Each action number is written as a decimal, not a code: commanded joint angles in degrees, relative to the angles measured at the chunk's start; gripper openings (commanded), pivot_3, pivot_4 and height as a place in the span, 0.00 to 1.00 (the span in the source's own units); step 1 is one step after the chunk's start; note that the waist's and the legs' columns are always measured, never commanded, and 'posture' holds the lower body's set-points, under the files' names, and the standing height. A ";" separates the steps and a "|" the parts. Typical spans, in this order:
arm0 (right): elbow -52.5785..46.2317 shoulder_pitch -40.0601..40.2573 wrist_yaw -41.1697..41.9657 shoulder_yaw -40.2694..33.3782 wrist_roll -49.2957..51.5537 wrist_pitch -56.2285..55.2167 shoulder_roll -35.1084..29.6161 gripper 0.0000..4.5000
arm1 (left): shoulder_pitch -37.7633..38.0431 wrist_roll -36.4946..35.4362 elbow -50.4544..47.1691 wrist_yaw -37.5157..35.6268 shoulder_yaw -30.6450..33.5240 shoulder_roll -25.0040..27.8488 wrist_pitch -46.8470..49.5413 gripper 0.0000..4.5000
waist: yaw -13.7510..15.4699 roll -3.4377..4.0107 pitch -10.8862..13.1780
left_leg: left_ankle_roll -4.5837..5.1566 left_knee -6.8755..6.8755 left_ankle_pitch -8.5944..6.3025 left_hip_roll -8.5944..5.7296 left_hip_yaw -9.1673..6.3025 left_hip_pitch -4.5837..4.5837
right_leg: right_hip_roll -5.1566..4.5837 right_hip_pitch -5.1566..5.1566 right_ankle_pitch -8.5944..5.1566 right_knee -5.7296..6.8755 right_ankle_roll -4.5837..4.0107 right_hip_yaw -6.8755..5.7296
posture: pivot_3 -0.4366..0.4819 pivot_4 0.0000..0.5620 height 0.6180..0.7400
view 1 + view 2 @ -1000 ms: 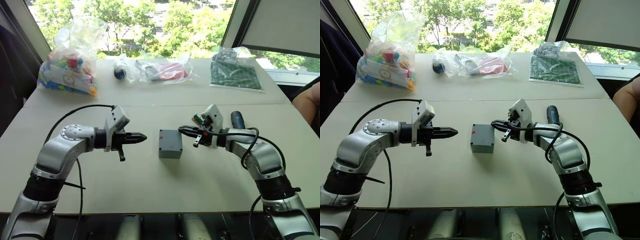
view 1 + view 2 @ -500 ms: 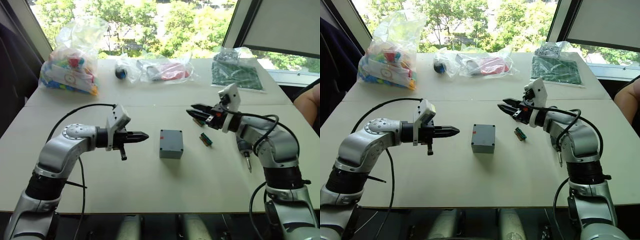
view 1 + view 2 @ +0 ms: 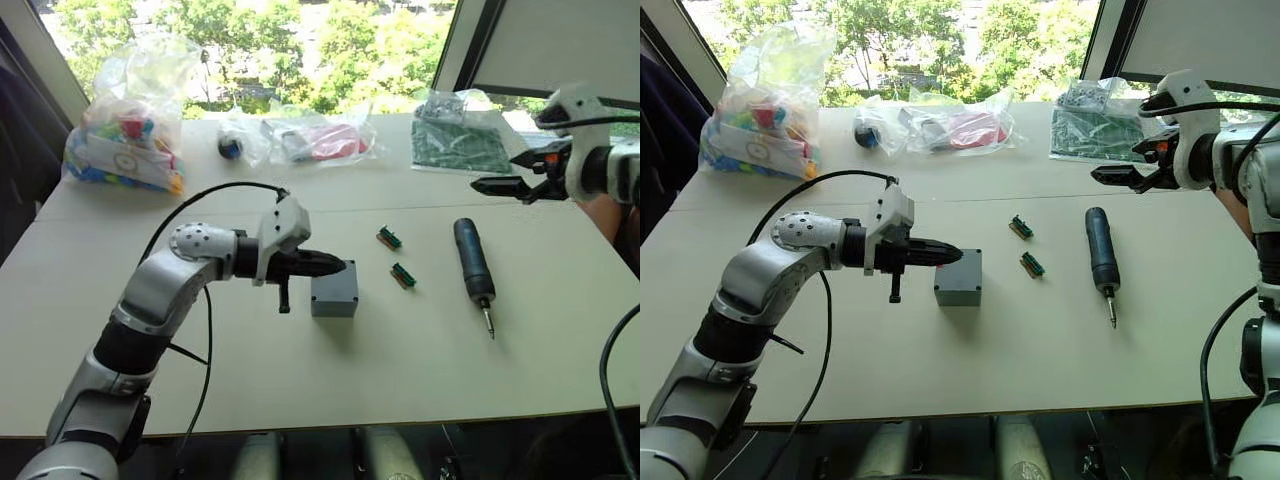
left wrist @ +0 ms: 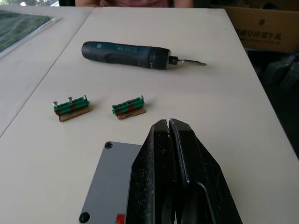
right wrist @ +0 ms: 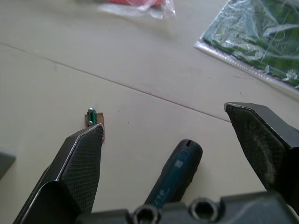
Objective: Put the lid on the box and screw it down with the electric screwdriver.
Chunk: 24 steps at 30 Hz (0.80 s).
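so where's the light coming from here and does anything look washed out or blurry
Head views: daylight from the windows behind the table; the trees outside are overexposed, and the box casts a soft shadow toward the camera. Left wrist view: the closed left gripper looks soft up close, the electric screwdriver sharp. Right wrist view: even, slightly hazy.

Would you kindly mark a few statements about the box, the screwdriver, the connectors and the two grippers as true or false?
1. The left gripper is shut, its tips over the box. True.
2. The electric screwdriver is held in the right gripper. False: it lies on the table, and the right gripper is open above it.
3. Two green connectors lie between the box and the screwdriver. True.
4. The screwdriver's bit points toward the window. False: it points toward the table's near edge.
5. The box sits inside a plastic bag. False: it stands on the bare table.
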 commanded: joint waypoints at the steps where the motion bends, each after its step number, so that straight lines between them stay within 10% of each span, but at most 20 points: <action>1: 1.88 1.47 2.70 3.06 -0.67 7.56 -2.48 0.99 | 0.15 0.49 -3.45 0.47 -0.35 -0.48 -1.95 0.00 | 0.05 0.00 0.00 | 0.00 0.02 0.00 -0.01 0.01 -0.03 | -0.02 0.00 0.00 -0.02 0.01 0.00 | 0.48 0.27 1.00; 24: 27.16 -3.32 11.66 18.91 -7.37 8.07 9.35 0.99 | 9.49 1.06 -10.44 8.55 -1.90 -2.50 0.16 0.00 | 0.41 0.05 0.02 | 0.00 0.16 0.00 -0.11 0.02 -0.07 | -0.11 0.02 0.02 -0.01 0.04 0.03 | 0.48 0.27 1.00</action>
